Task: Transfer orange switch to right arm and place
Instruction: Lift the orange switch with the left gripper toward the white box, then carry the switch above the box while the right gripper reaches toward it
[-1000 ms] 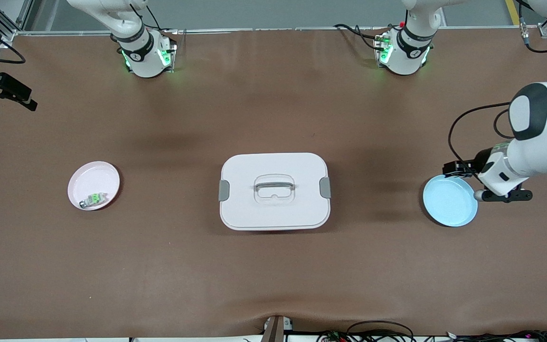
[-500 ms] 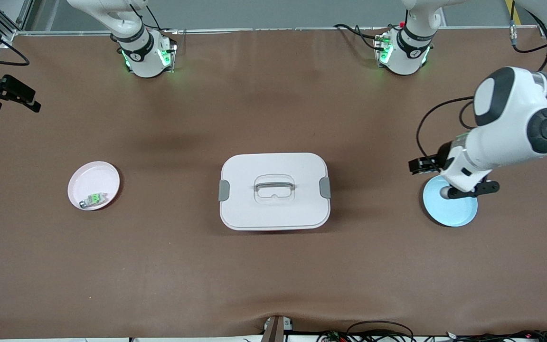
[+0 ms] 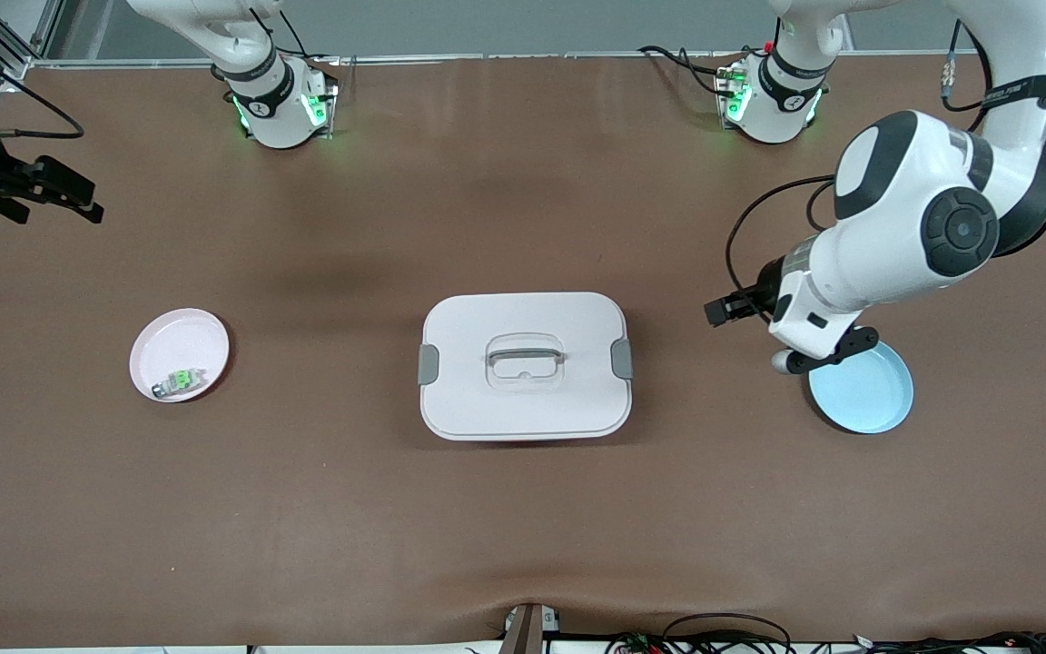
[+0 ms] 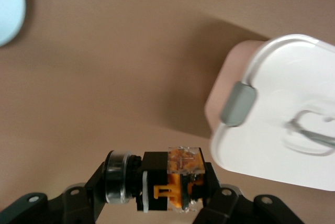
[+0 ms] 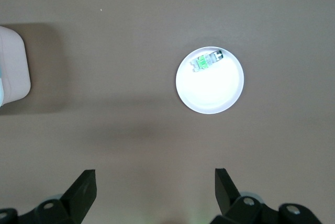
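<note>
Now carrying orange switch [image 4: 172,187] clamped in left gripper [image 4: 162,190] over bare table beside blue plate [image 3: 868,400], toward open, waiting right gripper [image 5: 154,182] at right-arm edge; keep grip steady, expose one end for handover.

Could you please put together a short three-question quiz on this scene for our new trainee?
1. True or false: the left gripper is shut on the orange switch.
2. Which dish holds the green-centred part? A) the pink plate B) the blue plate C) the white box
3. Fill in: the right gripper is up in the air at the right arm's end of the table, with its jaws ____.

Key
1. True: the left wrist view shows the switch clamped between the fingers.
2. A: the part lies on the pink plate, near the rim that faces the front camera.
3. Open: the right wrist view shows the fingers wide apart with nothing between them.
</note>
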Robot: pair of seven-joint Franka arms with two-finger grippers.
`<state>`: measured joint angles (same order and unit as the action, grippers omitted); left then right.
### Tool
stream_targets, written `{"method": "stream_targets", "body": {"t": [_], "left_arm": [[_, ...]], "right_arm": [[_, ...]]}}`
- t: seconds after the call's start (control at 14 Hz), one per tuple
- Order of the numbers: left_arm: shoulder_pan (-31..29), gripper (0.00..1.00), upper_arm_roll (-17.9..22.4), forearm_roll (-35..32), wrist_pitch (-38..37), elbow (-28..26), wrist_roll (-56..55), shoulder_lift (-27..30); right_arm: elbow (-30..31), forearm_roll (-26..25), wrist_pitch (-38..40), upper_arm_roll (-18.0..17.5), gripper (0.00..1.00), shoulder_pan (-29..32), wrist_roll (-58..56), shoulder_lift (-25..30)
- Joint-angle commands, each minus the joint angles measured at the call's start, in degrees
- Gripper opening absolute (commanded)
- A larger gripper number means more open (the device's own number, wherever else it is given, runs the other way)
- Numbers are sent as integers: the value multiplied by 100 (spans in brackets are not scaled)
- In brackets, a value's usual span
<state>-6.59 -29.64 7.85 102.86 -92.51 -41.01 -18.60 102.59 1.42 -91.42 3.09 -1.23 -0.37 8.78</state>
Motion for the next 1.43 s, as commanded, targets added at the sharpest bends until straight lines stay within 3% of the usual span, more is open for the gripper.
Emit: {"method": "stream_targets", "body": {"t": [0.0,0.43,0.71,0.86,1.14,1.36], "left_arm": [[280,0,-15,146,-125,478,-538,-372],[509,0,-15,164,-108,610,-908,-504],[588,0,-15,164,-125,628,-944,-461],[632,0,-24,164,-134,611,-1128,-452],[562,0,-24,181,-231,584,-1207,-372],[562,0,-24,304,-231,584,-1269,-355]], "right_arm": [[-125,-10,2,17,100,-315,562,-183],[-117,77,72,8,100,-912,705,-421],[-81,779,-33,-1,100,-1589,1940,-535],[-20,807,-322,8,100,-2037,2530,-544],[261,1578,-1121,-1,100,-2434,3200,-588],[551,1739,-1955,-1,100,-2934,3866,-606]]}}
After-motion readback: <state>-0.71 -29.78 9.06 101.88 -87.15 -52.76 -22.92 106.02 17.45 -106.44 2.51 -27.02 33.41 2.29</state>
